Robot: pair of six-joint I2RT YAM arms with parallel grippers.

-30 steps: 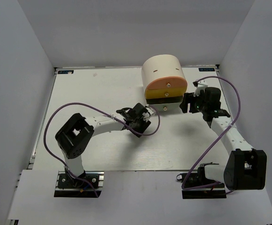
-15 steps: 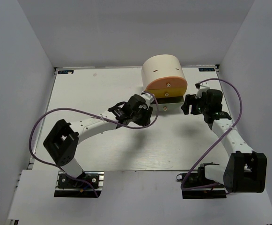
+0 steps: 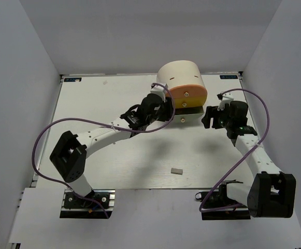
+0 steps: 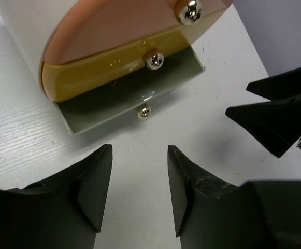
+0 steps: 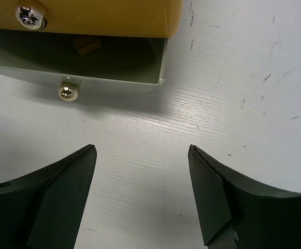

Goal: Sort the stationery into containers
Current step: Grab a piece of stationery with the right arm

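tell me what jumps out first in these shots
The big cream organizer at the far middle of the table dominates, its lowest drawer pulled partly open under the orange drawer and yellow drawer. Both arms reach toward that front, the left end effector and right end effector open and empty. A small pale eraser lies alone near the table's near edge.

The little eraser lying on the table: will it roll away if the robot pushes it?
Probably not. The eraser looks like a flat block with straight edges, so it should slide rather than roll. It lies low on the table, so tipping seems unlikely. It is small, so likely light.
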